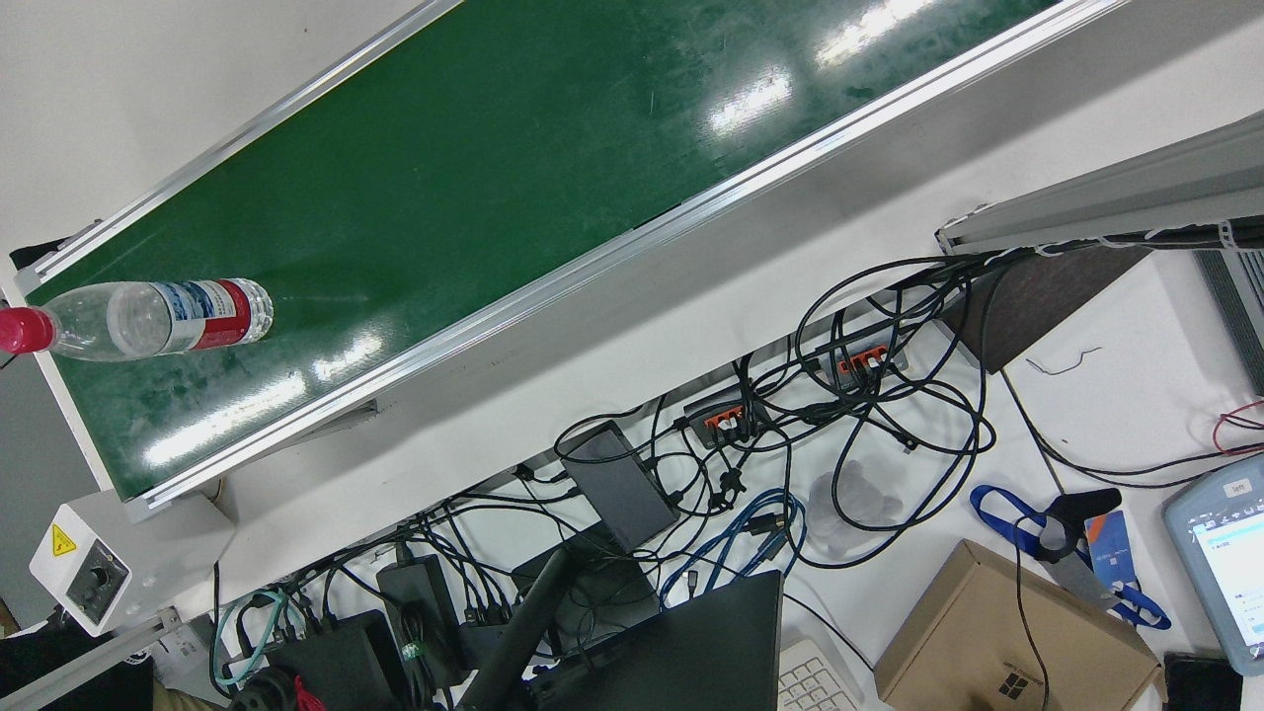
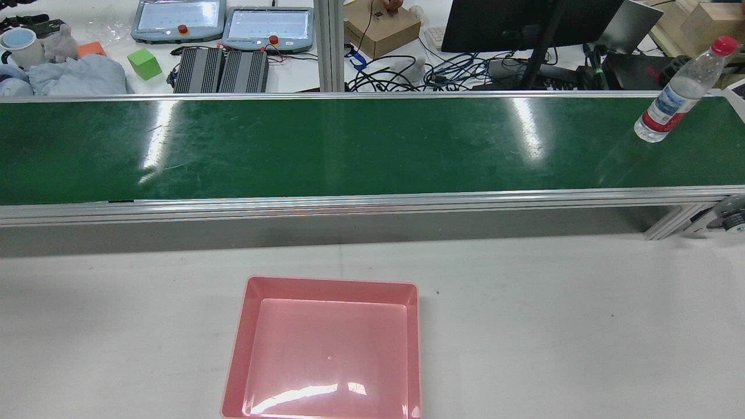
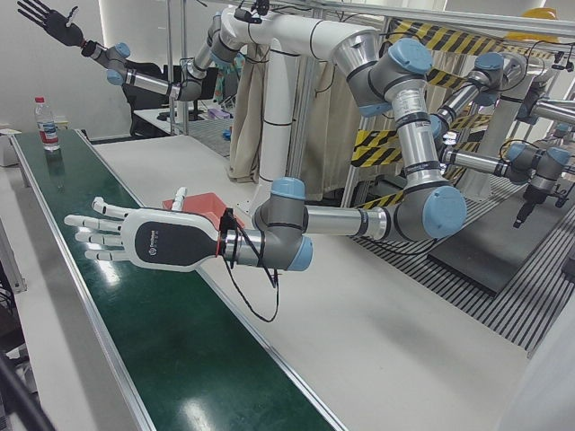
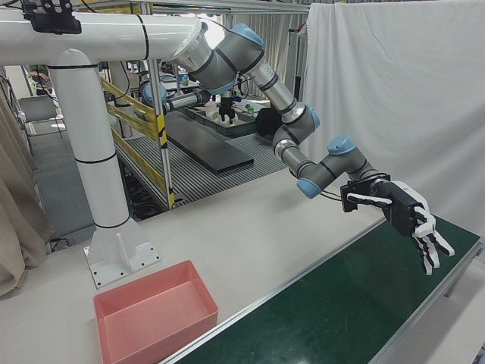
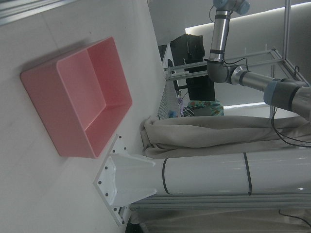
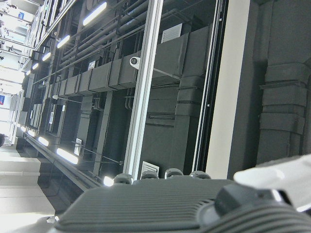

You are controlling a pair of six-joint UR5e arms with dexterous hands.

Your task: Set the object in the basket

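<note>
Object: we see a clear water bottle (image 2: 675, 87) with a red cap and red-and-white label. It stands upright on the green conveyor belt (image 2: 349, 145) at its far right end, touched by nothing.

Basket: the pink basket (image 2: 414, 349) sits empty on the white table, just in front of the belt, slightly left of centre and well apart from the bottle.

Left hand: the left hand (image 3: 153, 241) hangs flat over the belt's left end, fingers spread and holding nothing. Its camera looks back at the basket.

Right hand: the right hand (image 3: 49, 22) is raised high above the bottle's end of the belt, fingers splayed and empty. Its camera sees only ceiling.

Step in hand: we judge the task is at its start, with the reach for the bottle not yet begun.

How to do it well: we would bring the right hand down beside the bottle, as it is the nearer one. We would wrap the labelled middle rather than the narrow neck. The bottle looks tall and light, so we close evenly from both sides.

Risk: a sideways nudge could tip it and send it rolling off the belt's end.
</note>
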